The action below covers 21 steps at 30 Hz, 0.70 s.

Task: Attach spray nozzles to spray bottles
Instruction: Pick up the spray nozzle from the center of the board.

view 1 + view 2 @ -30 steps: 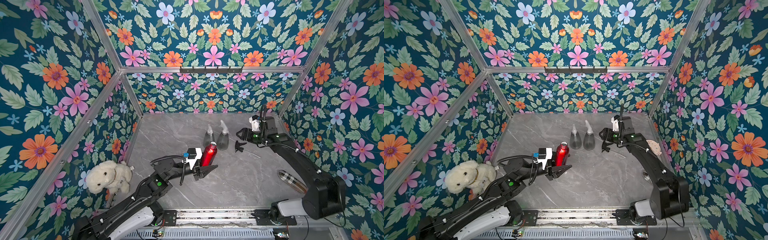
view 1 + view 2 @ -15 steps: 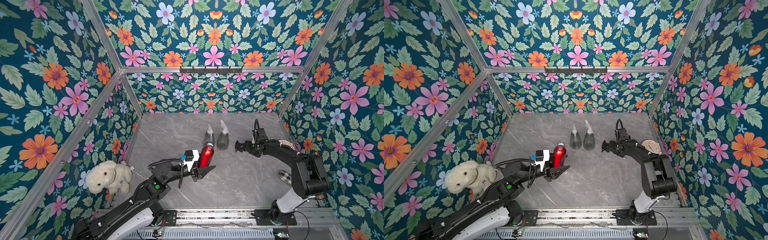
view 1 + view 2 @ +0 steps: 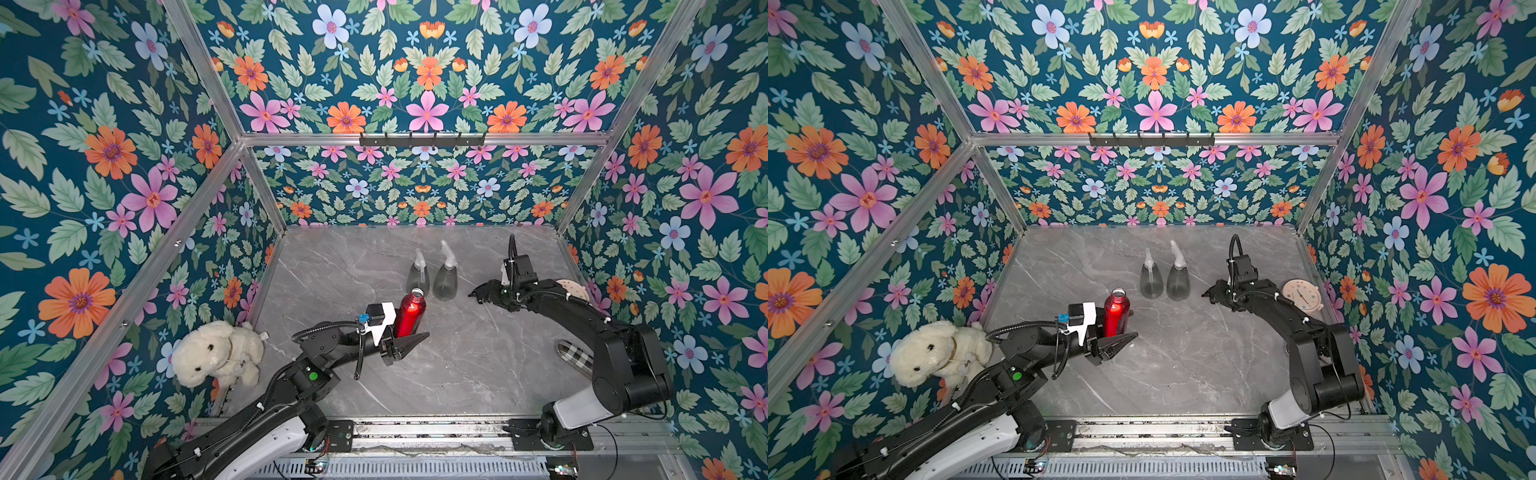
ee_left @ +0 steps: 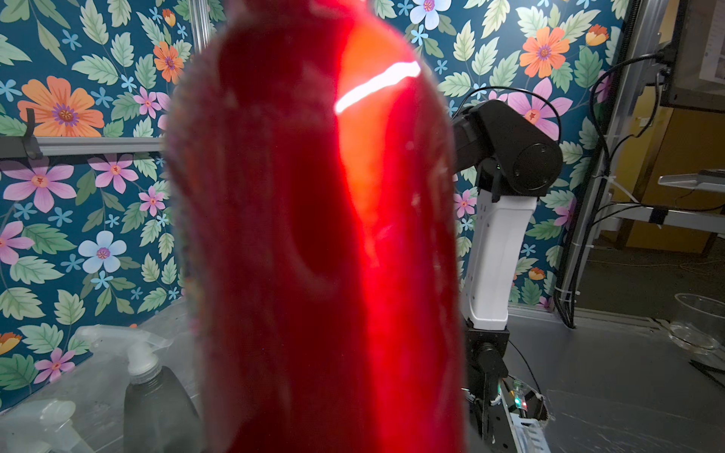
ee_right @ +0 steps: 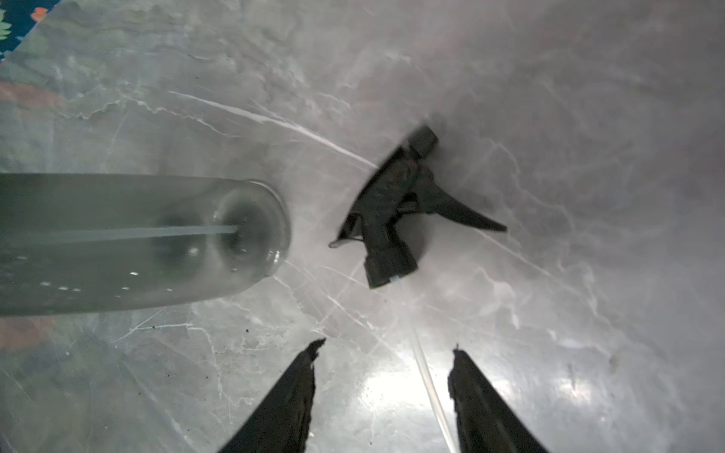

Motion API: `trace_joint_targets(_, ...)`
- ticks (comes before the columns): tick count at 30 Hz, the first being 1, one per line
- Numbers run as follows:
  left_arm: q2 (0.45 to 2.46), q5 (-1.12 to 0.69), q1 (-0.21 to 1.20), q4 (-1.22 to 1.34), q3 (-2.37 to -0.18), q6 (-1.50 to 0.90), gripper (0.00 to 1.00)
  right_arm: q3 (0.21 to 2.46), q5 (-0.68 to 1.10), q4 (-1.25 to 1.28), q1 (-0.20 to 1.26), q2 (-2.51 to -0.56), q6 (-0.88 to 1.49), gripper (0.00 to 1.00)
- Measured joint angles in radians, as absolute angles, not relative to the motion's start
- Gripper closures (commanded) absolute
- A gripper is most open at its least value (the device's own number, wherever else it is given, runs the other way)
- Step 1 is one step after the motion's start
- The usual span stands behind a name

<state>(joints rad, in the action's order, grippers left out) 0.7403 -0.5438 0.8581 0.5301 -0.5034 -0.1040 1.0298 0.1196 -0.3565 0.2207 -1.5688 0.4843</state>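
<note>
- The red bottle (image 3: 409, 313), shiny and cylindrical, stands roughly upright near the middle of the desk (image 3: 457, 374). Its neck is open, with no nozzle on it.
- The left end effector (image 3: 409, 338) is clamped around the lower body of the red bottle. In the left wrist view the bottle fills the middle of the frame as a red blur.
- The black nozzle (image 5: 396, 211) lies on its side on the desk, to the right of the red bottle. Its thin dip tube (image 5: 427, 376) runs back between the right arm's fingers.
- The right end effector (image 5: 388, 345) hovers low over the dip tube with its fingers moderately apart, gripping nothing.
- The left grey bottle (image 3: 417, 279) and the right grey bottle (image 3: 445, 284) stand upright side by side, just beyond the red bottle. Each has a whitish nozzle (image 3: 448, 251) fitted on its neck.
- A cream plush toy (image 3: 216, 353) sits at the near left edge of the desk.
</note>
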Motion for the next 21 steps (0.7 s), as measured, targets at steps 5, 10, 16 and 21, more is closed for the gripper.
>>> trace_joint_targets(5, 0.752, -0.539, 0.858, 0.53, -0.505, -0.104, 1.0, 1.16, 0.085, -0.429, 0.223, -1.731, 0.424, 0.5)
trace_joint_targets(10, 0.752, -0.53, 0.858, 0.53, -0.505, -0.104, 1.0, 1.268, 0.041, -0.49, 0.243, -1.848, 0.385, 0.5)
trace_joint_targets(16, 0.757, -0.519, 0.858, 0.53, -0.505, -0.104, 1.0, 1.386, -0.007, -0.553, 0.297, -1.937, 0.332, 0.54)
trace_joint_targets(21, 0.76, -0.514, 0.858, 0.53, -0.503, -0.101, 1.0, 1.422, -0.065, -0.602, 0.297, -1.972, 0.301, 0.57)
